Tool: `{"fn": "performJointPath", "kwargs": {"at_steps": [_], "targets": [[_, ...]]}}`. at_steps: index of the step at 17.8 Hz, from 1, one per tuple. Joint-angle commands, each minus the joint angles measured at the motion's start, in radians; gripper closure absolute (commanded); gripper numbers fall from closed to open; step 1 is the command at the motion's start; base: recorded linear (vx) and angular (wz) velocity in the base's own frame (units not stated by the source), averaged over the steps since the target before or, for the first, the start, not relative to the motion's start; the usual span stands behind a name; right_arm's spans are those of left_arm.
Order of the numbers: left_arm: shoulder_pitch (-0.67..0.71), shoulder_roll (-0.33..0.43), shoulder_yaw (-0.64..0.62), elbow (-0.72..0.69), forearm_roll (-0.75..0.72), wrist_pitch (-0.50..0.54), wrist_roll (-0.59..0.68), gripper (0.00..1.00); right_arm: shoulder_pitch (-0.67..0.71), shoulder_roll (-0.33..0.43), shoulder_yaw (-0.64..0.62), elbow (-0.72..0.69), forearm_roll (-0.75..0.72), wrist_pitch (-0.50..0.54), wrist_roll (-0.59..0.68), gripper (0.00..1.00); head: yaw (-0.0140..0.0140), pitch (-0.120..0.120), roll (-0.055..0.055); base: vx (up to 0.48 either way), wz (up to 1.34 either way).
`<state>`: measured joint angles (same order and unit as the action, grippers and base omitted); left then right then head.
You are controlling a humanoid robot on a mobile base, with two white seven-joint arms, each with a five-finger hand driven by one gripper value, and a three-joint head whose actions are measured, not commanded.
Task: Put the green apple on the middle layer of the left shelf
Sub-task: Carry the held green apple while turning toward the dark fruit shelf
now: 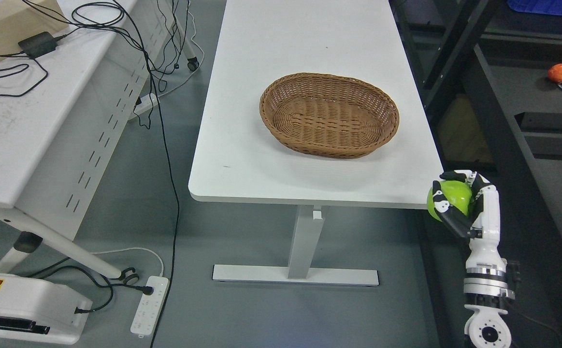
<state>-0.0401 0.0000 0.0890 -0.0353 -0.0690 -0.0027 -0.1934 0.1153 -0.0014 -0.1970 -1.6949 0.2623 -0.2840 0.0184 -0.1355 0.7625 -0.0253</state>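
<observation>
Fingers (447, 220) of the right hand (459, 203) are gripping the green apple (451, 197) just off the white table's (261, 145) near right corner, beside the wicker basket (329, 115).

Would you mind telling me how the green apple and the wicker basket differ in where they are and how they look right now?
The green apple is held off the table, just past its near right corner, in the right hand, whose fingers curl around it; the wicker basket rests on the white table, untouched. The apple is smooth, round and bright green; the basket is woven, oval and brown. The apple is much smaller than the basket. Nothing lies in the basket.
</observation>
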Motion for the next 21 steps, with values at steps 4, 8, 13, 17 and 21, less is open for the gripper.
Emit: {"fn": "performJointPath", "kwargs": {"at_steps": [4, 8, 13, 17, 21], "targets": [[0.000, 0.017, 0.000, 0.000, 0.000, 0.001, 0.000, 0.00, 0.007, -0.016, 0.048, 0.000, 0.000, 0.000, 0.000, 1.00, 0.0000, 0.000, 0.000, -0.157, 0.03], [0.000, 0.017, 0.000, 0.000, 0.000, 0.000, 0.000, 0.00, 0.009, -0.016, 0.050, 0.000, 0.000, 0.000, 0.002, 1.00, 0.0000, 0.000, 0.000, -0.167, 0.11], [0.000, 0.017, 0.000, 0.000, 0.000, 0.001, 0.000, 0.00, 0.009, -0.016, 0.050, 0.000, 0.000, 0.000, 0.002, 1.00, 0.0000, 0.000, 0.000, -0.196, 0.10], [0.000, 0.017, 0.000, 0.000, 0.000, 0.001, 0.000, 0.00, 0.009, -0.016, 0.050, 0.000, 0.000, 0.002, 0.000, 1.00, 0.0000, 0.000, 0.000, -0.199, 0.05], [0.000, 0.017, 0.000, 0.000, 0.000, 0.001, 0.000, 0.00, 0.009, -0.016, 0.050, 0.000, 0.000, 0.000, 0.000, 1.00, 0.0000, 0.000, 0.000, -0.176, -0.03]]}}
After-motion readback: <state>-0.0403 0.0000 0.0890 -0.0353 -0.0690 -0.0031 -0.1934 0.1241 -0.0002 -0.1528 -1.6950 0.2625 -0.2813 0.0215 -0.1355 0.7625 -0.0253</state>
